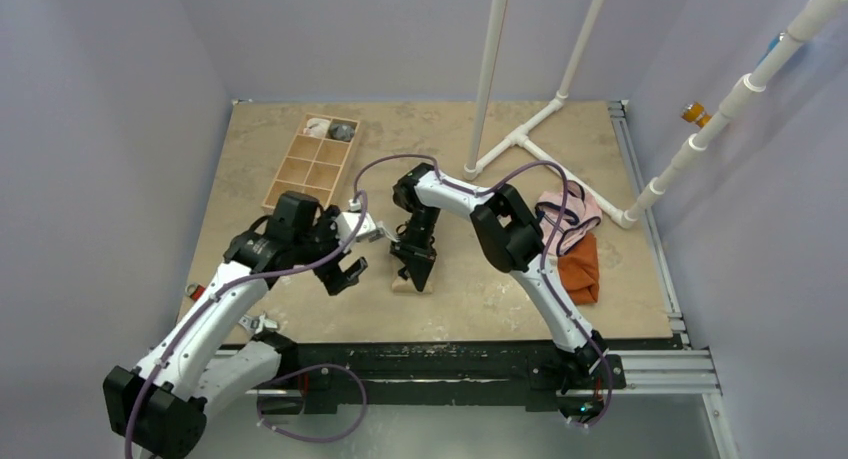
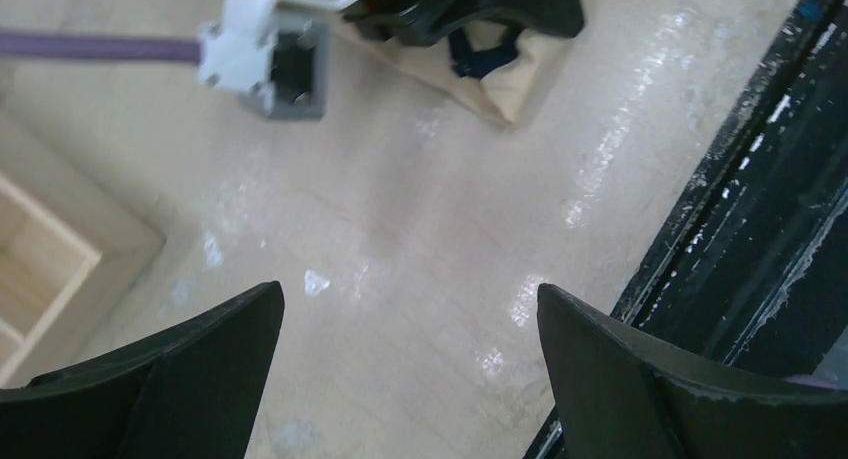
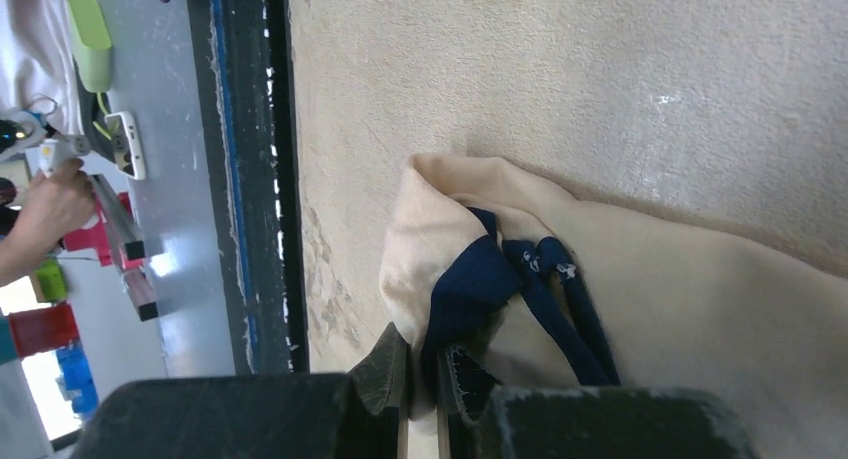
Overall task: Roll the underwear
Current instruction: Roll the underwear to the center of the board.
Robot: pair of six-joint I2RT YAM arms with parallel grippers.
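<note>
The underwear is tan-beige fabric with dark navy edging, bunched into a small bundle on the table near the front edge. In the top view only a small part of it shows under my right gripper. My right gripper is shut on the bundle's end, pinching beige fabric and navy edging between its fingers. In the left wrist view the underwear lies at the top, under the right gripper. My left gripper is open and empty, hovering left of the bundle; in its own view only bare table lies between its fingers.
A wooden compartment box stands at the back left. Pink briefs and an orange folded cloth lie at the right. A white pipe frame stands at the back. The table's black front rail is close.
</note>
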